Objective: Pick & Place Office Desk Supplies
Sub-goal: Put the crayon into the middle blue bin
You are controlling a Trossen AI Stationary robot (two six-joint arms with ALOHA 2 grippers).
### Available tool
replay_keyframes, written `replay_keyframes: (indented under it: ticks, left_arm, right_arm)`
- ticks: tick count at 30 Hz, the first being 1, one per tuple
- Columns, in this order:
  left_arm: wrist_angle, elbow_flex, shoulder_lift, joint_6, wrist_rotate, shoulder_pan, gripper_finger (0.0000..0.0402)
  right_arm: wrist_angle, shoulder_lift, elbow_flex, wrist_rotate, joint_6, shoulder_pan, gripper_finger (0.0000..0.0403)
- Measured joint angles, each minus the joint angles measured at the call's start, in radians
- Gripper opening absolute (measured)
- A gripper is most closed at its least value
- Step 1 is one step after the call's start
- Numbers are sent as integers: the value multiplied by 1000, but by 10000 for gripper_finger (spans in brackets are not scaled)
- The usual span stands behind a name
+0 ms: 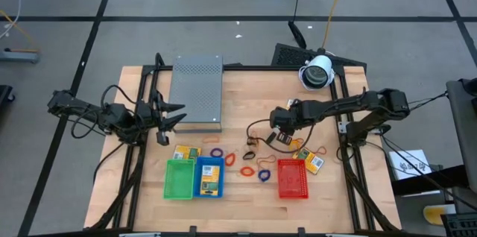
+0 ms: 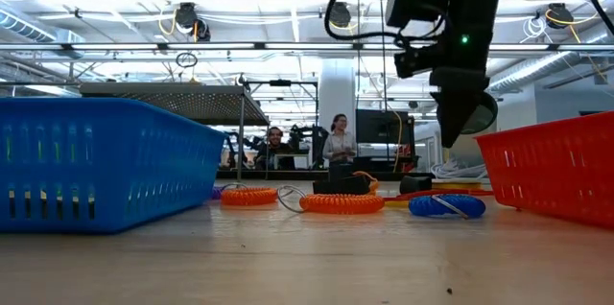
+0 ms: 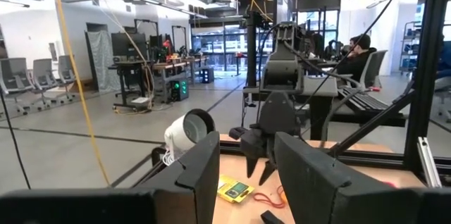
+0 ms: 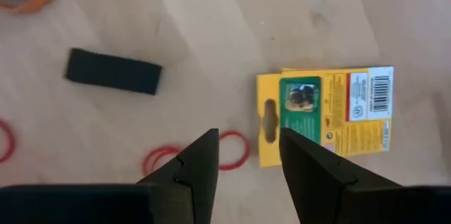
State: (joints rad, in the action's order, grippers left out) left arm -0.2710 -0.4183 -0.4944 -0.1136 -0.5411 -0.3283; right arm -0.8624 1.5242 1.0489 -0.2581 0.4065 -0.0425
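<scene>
Sorting partly done: blue basket [image 1: 209, 178] holds a packet; loops beside it remain loose; right gripper [image 4: 246, 160] open, empty; left gripper [image 3: 246, 175] open, idle.

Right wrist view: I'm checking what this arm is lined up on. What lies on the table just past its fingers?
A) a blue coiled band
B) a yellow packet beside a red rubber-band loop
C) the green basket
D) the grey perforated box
B: just past the right gripper, whose jaws stand apart and empty, lie a yellow packet and a red rubber-band loop on bare wood.
</scene>
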Motion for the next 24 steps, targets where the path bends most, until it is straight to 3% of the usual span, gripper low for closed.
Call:
replay_keyframes:
  ticks: [13, 24]
  left_arm:
    - [-18, 0, -1, 37, 0, 0, 145]
    - [-11, 0, -1, 18, 0, 0, 145]
  right_arm:
    - [101, 0, -167, 0, -55, -57, 139]
    - [201, 0, -193, 1, -55, -57, 139]
